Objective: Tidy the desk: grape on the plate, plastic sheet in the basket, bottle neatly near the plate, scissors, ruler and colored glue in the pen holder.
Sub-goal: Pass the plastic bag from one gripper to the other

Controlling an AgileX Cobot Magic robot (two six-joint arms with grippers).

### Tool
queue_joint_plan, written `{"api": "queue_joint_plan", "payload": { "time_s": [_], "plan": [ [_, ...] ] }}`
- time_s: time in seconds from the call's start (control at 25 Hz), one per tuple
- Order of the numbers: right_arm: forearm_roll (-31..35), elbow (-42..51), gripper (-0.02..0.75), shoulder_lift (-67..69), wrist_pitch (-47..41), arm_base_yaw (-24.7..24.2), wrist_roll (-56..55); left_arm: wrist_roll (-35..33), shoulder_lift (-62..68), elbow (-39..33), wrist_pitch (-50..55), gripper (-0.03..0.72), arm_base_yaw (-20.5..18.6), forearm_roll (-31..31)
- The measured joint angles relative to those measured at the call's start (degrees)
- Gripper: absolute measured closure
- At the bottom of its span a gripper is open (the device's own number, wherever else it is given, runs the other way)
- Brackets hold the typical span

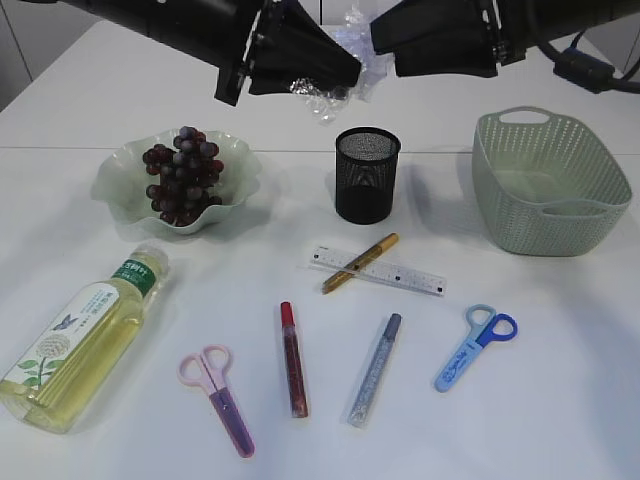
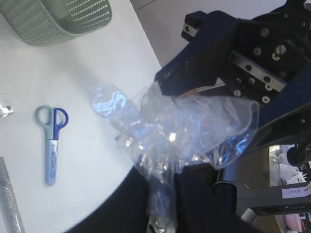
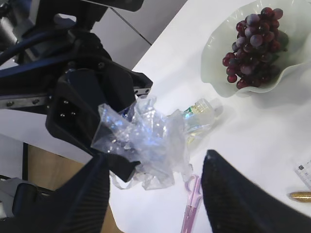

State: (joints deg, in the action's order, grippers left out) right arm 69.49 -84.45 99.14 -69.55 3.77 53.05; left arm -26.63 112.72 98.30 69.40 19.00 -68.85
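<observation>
my left tool (image 1: 335, 85) clamps plastic sheet (image 1: 345, 70) above bench (image 1: 100, 90) | my right tool (image 3: 155, 194) jaws spread around sheet | grapes (image 1: 182, 172) on plate (image 1: 120, 185)

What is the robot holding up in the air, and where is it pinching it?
The left hand holds the crumpled plastic sheet, pinched at one bunched end. The right hand is open around the other end, not gripping it.

The bottle (image 1: 75, 340) label's print and the ruler (image 1: 378, 270) marks are too small to read.
</observation>
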Motion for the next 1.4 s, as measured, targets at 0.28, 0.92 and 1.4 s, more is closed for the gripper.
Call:
{"api": "queue_joint_plan", "payload": {
  "time_s": [0.28,0.92,1.4],
  "plan": [
    [2.5,0.0,0.262,0.0,0.1,0.0,1.6,-0.7,0.1,0.0,0.0,0.610,0.0,-1.9],
    [5.0,0.0,0.259,0.0,0.2,0.2,3.3,-1.5,0.3,0.0,-0.1,0.610,0.9,-3.3],
    [3.9,0.0,0.268,0.0,1.1,1.7,4.5,-2.1,0.3,0.0,0.0,0.611,1.9,-3.4]
  ]
}}
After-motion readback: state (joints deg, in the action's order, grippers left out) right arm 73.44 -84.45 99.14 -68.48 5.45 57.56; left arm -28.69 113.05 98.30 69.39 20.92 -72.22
